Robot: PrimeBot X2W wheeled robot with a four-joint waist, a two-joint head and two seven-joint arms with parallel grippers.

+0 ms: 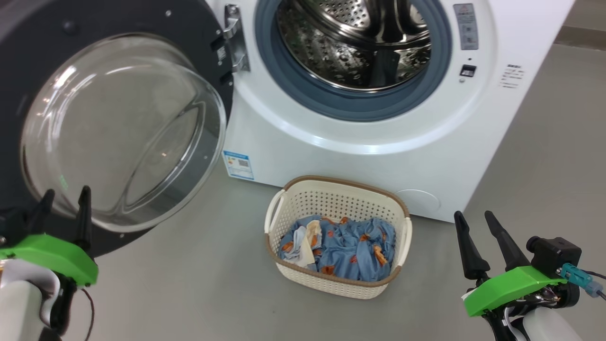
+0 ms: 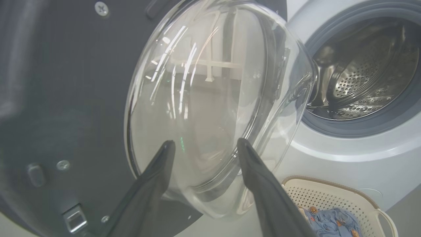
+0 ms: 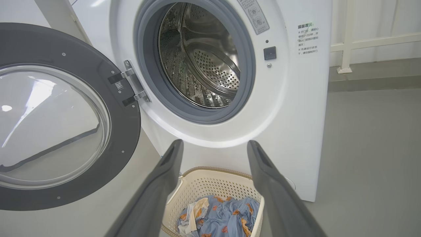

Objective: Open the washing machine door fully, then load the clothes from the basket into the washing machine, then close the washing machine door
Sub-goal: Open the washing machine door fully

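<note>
The white washing machine (image 1: 378,142) stands with its steel drum (image 1: 360,42) exposed. Its black washing machine door (image 1: 118,128) is swung wide to the left, glass bowl facing me. On the floor in front sits the cream basket (image 1: 338,199) holding light-blue clothes (image 1: 345,248) with orange prints. My left gripper (image 1: 66,199) is open at the lower left, fingers just before the door's glass bowl (image 2: 210,108), holding nothing. My right gripper (image 1: 478,220) is open at the lower right, right of the basket (image 3: 210,184), empty. Clothes (image 3: 220,217) lie between its fingers' line of sight.
Grey floor (image 1: 189,284) surrounds the basket. The door hinge (image 1: 234,38) joins the door to the machine's left side. A white railing and wall base (image 3: 345,62) stand behind the machine's right side.
</note>
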